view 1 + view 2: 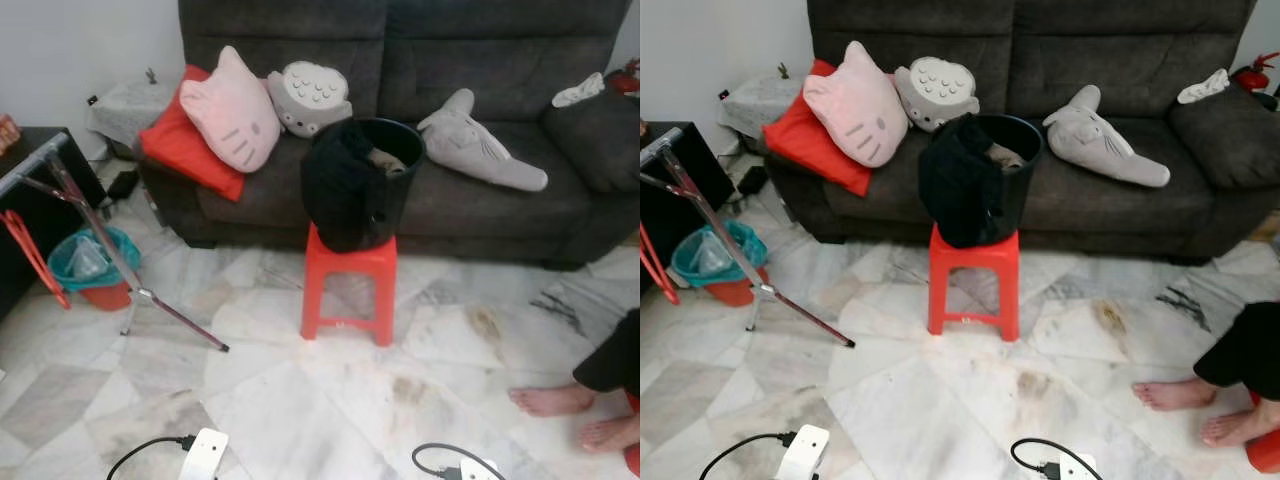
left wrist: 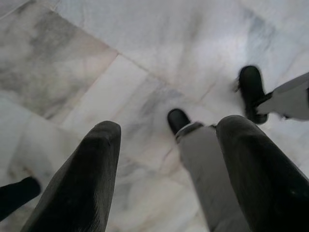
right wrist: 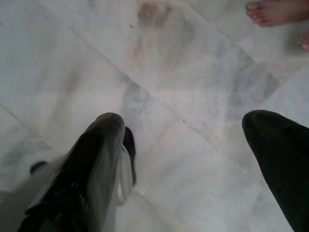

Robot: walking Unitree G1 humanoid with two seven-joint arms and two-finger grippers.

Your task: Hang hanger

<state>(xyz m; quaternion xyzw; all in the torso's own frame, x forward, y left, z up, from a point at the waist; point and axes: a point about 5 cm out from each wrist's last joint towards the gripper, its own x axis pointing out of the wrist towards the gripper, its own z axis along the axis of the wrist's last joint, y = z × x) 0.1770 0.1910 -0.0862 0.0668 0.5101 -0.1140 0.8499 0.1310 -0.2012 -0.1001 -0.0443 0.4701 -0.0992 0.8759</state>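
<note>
A red hanger (image 1: 25, 250) hangs at the far left from a metal drying rack (image 1: 100, 240) with splayed legs. A black laundry basket (image 1: 355, 185) with dark clothes draped over its rim stands on a red plastic stool (image 1: 350, 285) in front of the sofa. My left gripper (image 2: 169, 126) hangs open over the marble floor, with nothing between its fingers. My right gripper (image 3: 184, 120) is also open and empty, pointing down at the floor. Both are far from the hanger.
A dark grey sofa (image 1: 500, 60) with plush cushions fills the back. A teal bin (image 1: 85, 262) sits under the rack. Two white parts of my arms with cables show above the floor close by. A person's bare feet (image 1: 550, 400) rest at the right.
</note>
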